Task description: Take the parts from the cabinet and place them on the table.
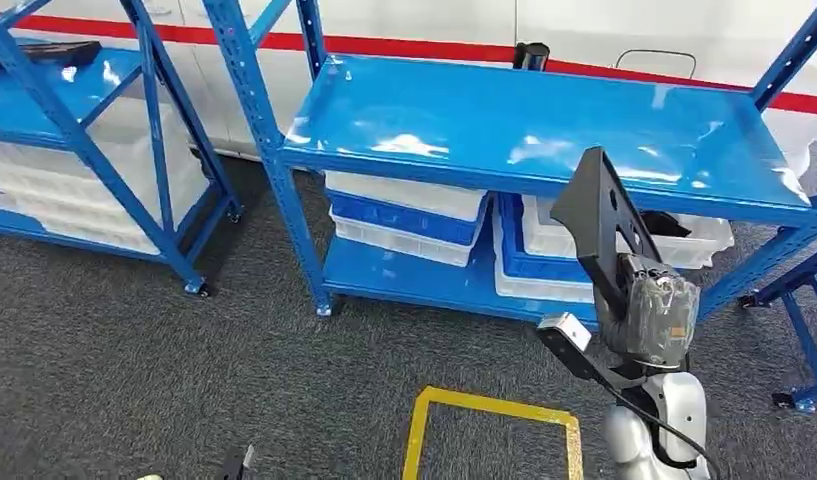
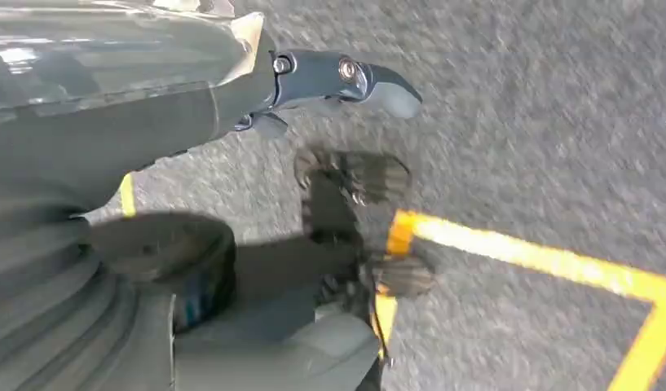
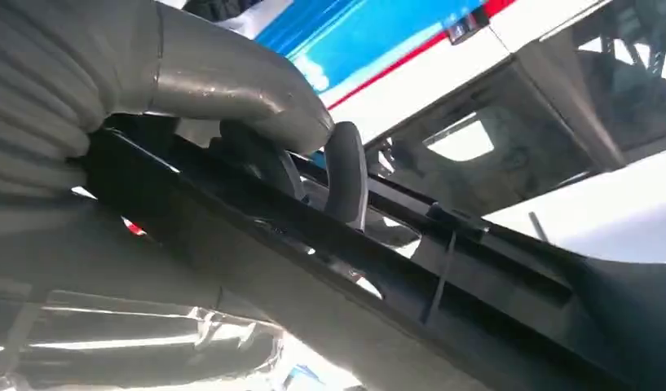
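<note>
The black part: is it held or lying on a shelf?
Held. The right robot hand grips the black part, raised in front of the blue shelf.

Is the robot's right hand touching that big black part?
Touching. In the right wrist view, the thumb and fingers wrap over the edge of the black part. The head view shows the right hand holding it up before the blue shelf.

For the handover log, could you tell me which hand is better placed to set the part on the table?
The right hand: it already grips the black part, raised before the blue shelf. The left hand hangs toward the floor, holding nothing.
</note>
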Tool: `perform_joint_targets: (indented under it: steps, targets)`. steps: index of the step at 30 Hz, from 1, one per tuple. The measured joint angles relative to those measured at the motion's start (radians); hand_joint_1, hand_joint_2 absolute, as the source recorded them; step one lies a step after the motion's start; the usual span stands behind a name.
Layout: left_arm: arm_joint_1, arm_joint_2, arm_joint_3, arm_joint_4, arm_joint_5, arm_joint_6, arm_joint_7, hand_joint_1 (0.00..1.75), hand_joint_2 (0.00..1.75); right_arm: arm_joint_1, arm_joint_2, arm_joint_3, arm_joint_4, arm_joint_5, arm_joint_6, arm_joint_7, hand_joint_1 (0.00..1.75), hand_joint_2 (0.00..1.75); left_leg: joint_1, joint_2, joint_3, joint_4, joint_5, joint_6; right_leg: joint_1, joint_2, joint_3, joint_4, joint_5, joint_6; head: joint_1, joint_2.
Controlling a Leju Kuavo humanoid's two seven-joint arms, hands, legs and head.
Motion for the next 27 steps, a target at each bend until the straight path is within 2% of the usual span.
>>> perform_joint_targets:
  steps: [1, 2, 3, 4, 5, 6, 7, 8, 9, 10, 11, 12, 13, 14, 16, 17, 18, 19, 20, 21, 22, 23, 24, 25, 27]
  targets:
    - [0.001, 0.000, 0.000, 0.000, 0.001, 0.000, 0.000, 0.00, 1.75, 0.000, 0.000, 0.000, 0.002, 0.000, 0.000, 0.000, 1.75, 1.75, -0.004, 0.000, -0.016, 0.001, 0.012, 0.003, 0.001, 0.001, -0.019, 0.079, -0.041, -0.003, 0.001, 0.000]
    - [0.001, 0.000, 0.000, 0.000, 0.002, 0.000, 0.000, 0.00, 1.75, 0.000, -0.001, 0.000, 0.004, 0.000, 0.000, 0.000, 1.75, 1.75, -0.007, 0.001, -0.034, 0.003, 0.025, 0.005, 0.004, 0.001, -0.032, 0.150, -0.061, 0.001, 0.003, 0.000]
    - [0.001, -0.001, 0.000, 0.000, 0.002, -0.002, 0.000, 0.00, 1.75, 0.001, -0.001, 0.001, 0.006, 0.000, 0.000, 0.000, 1.75, 1.75, -0.011, 0.001, -0.051, 0.005, 0.036, 0.005, 0.006, 0.001, -0.029, 0.184, -0.055, 0.009, 0.003, 0.000]
    - [0.002, -0.001, 0.000, 0.000, 0.002, -0.002, -0.002, 0.00, 1.75, 0.001, -0.001, 0.001, 0.007, 0.000, 0.000, 0.000, 1.75, 1.75, -0.012, 0.001, -0.069, 0.009, 0.047, 0.005, 0.008, 0.001, -0.006, 0.176, -0.029, 0.020, 0.002, 0.000]
    - [0.002, -0.001, 0.000, 0.000, 0.002, -0.002, -0.003, 0.00, 1.75, 0.000, -0.001, 0.002, 0.007, 0.000, 0.000, 0.000, 1.75, 1.75, -0.013, 0.001, -0.087, 0.014, 0.058, 0.003, 0.010, 0.001, 0.036, 0.129, 0.005, 0.029, 0.003, 0.000]
    - [0.002, -0.001, 0.000, 0.000, 0.003, -0.004, -0.004, 0.00, 1.75, -0.001, -0.001, 0.002, 0.007, 0.000, 0.000, 0.000, 1.75, 1.75, -0.014, 0.000, -0.103, 0.019, 0.067, 0.001, 0.012, 0.001, 0.093, 0.053, 0.028, 0.032, 0.003, 0.000]
    - [0.002, -0.001, 0.000, 0.000, 0.004, -0.005, -0.005, 0.00, 1.75, -0.003, -0.001, 0.002, 0.007, 0.000, 0.000, 0.000, 1.75, 1.75, -0.014, -0.001, -0.113, 0.027, 0.076, -0.004, 0.014, 0.001, 0.162, -0.040, 0.021, 0.023, 0.003, 0.000]
    - [0.002, -0.001, 0.000, 0.000, 0.004, -0.005, -0.006, 0.00, 1.75, -0.008, 0.000, 0.002, 0.007, 0.000, 0.000, 0.000, 1.75, 1.75, -0.021, -0.002, -0.126, 0.037, 0.081, -0.009, 0.023, 0.001, 0.225, -0.132, -0.007, 0.012, 0.004, 0.000]
    - [0.002, 0.000, 0.000, 0.000, 0.005, -0.006, -0.006, 0.00, 1.75, -0.012, 0.000, 0.003, 0.008, -0.001, 0.000, 0.000, 1.75, 1.75, -0.021, 0.000, -0.132, 0.038, 0.091, -0.014, 0.023, 0.002, 0.234, -0.157, -0.023, 0.003, -0.001, 0.000]
    - [0.002, 0.000, 0.000, 0.000, 0.006, -0.007, -0.006, 0.00, 1.75, -0.013, 0.001, 0.003, 0.010, -0.001, 0.000, 0.000, 1.75, 1.75, -0.019, 0.001, -0.132, 0.035, 0.103, -0.018, 0.024, 0.002, 0.216, -0.153, -0.016, 0.000, -0.001, 0.000]
    - [0.003, 0.000, 0.000, 0.000, 0.007, -0.007, -0.007, 0.00, 1.75, -0.016, 0.001, 0.003, 0.012, -0.001, 0.000, 0.000, 1.75, 1.75, -0.016, 0.001, -0.133, 0.030, 0.113, -0.025, 0.027, 0.002, 0.210, -0.151, -0.011, -0.008, -0.002, 0.000]
    - [0.005, 0.002, 0.000, 0.001, 0.010, -0.006, -0.006, 0.00, 1.75, -0.018, 0.002, 0.004, 0.014, -0.001, 0.000, 0.000, 1.75, 1.75, -0.017, -0.001, -0.140, 0.028, 0.120, -0.033, 0.017, 0.001, 0.203, -0.156, 0.003, -0.020, 0.001, 0.000]
    - [0.005, 0.004, 0.000, 0.001, 0.013, -0.006, -0.007, 0.00, 1.75, -0.023, 0.004, 0.005, 0.016, -0.001, 0.000, 0.000, 1.75, 1.75, -0.011, -0.006, -0.150, 0.042, 0.086, -0.042, 0.012, -0.003, 0.195, -0.157, 0.017, -0.028, 0.003, 0.000]
    - [0.007, 0.004, 0.000, 0.001, 0.013, -0.006, -0.006, 0.00, 1.75, -0.024, 0.005, 0.005, 0.017, -0.001, 0.001, 0.000, 1.75, 1.75, -0.008, -0.005, -0.162, 0.076, 0.024, -0.049, 0.011, -0.004, 0.182, -0.157, 0.028, -0.040, -0.004, 0.000]
    - [0.008, 0.005, 0.000, 0.001, 0.013, -0.007, -0.007, 0.00, 1.75, -0.024, 0.006, 0.007, 0.019, -0.001, 0.002, 0.000, 1.75, 1.75, 0.003, -0.005, -0.191, 0.210, -0.096, -0.062, 0.011, -0.005, 0.156, -0.156, 0.055, -0.041, -0.006, 0.000]
    - [0.008, 0.005, 0.000, 0.001, 0.013, -0.007, -0.007, 0.00, 1.75, -0.024, 0.006, 0.008, 0.021, 0.000, 0.002, 0.000, 1.75, 1.75, 0.007, -0.005, -0.203, 0.282, -0.122, -0.069, 0.010, -0.005, 0.138, -0.154, 0.069, -0.039, -0.007, 0.000]
    - [0.008, 0.005, 0.000, 0.001, 0.013, -0.006, -0.006, 0.00, 1.75, -0.024, 0.006, 0.009, 0.023, -0.001, 0.003, 0.000, 1.75, 1.75, 0.012, -0.005, -0.204, 0.330, -0.115, -0.073, 0.009, -0.005, 0.121, -0.151, 0.080, -0.036, -0.008, 0.000]
    - [0.008, 0.005, 0.000, 0.001, 0.013, -0.006, -0.007, 0.00, 1.75, -0.024, 0.006, 0.009, 0.026, -0.001, 0.003, 0.000, 1.75, 1.75, 0.017, -0.005, -0.186, 0.335, -0.081, -0.077, 0.006, -0.005, 0.104, -0.149, 0.091, -0.030, -0.007, 0.000]
    - [0.007, 0.006, 0.000, 0.001, 0.013, -0.006, -0.007, 0.00, 1.75, -0.024, 0.006, 0.009, 0.029, -0.002, 0.004, 0.000, 1.75, 1.75, 0.022, -0.005, -0.152, 0.304, -0.042, -0.081, 0.003, -0.005, 0.089, -0.146, 0.100, -0.025, -0.007, 0.000]
    - [0.007, 0.006, 0.000, 0.001, 0.013, -0.007, -0.007, 0.00, 1.75, -0.024, 0.006, 0.009, 0.031, -0.003, 0.005, 0.000, 1.75, 1.75, 0.026, -0.004, -0.096, 0.237, -0.011, -0.083, -0.001, -0.005, 0.076, -0.142, 0.108, -0.017, -0.007, 0.000]
    - [0.007, 0.006, 0.000, 0.000, 0.013, -0.007, -0.007, 0.00, 1.75, -0.024, 0.006, 0.009, 0.032, -0.005, 0.006, 0.000, 1.75, 1.75, 0.030, -0.005, -0.023, 0.147, -0.012, -0.086, -0.002, -0.005, 0.067, -0.137, 0.115, -0.011, -0.008, 0.000]
    - [0.004, 0.006, 0.000, 0.000, 0.013, -0.007, -0.007, 0.00, 1.75, -0.023, 0.008, 0.009, 0.032, -0.007, 0.007, 0.000, 1.75, 1.75, 0.027, -0.008, 0.039, 0.057, -0.054, -0.088, 0.000, -0.005, 0.060, -0.134, 0.121, -0.003, -0.012, 0.000]
    - [0.003, 0.008, 0.000, 0.000, 0.013, -0.007, -0.008, 0.00, 1.75, -0.026, 0.009, 0.009, 0.034, -0.008, 0.008, 0.000, 1.75, 1.75, 0.021, -0.014, 0.058, 0.016, -0.067, -0.076, 0.000, -0.006, 0.060, -0.134, 0.129, 0.008, -0.009, 0.000]
    - [0.004, 0.008, 0.000, 0.000, 0.013, -0.007, -0.008, 0.00, 1.75, -0.028, 0.011, 0.010, 0.036, -0.009, 0.010, -0.001, 1.75, 1.75, 0.015, -0.011, 0.048, 0.020, -0.064, -0.069, 0.000, -0.008, 0.060, -0.138, 0.141, 0.019, -0.011, 0.000]
    - [0.004, 0.009, 0.000, 0.000, 0.013, -0.008, -0.008, 0.00, 1.75, -0.027, 0.015, 0.010, 0.042, -0.009, 0.013, -0.001, 1.75, 1.75, 0.003, -0.010, 0.035, 0.020, -0.047, -0.045, -0.005, -0.008, 0.057, -0.150, 0.162, 0.039, -0.011, 0.000]
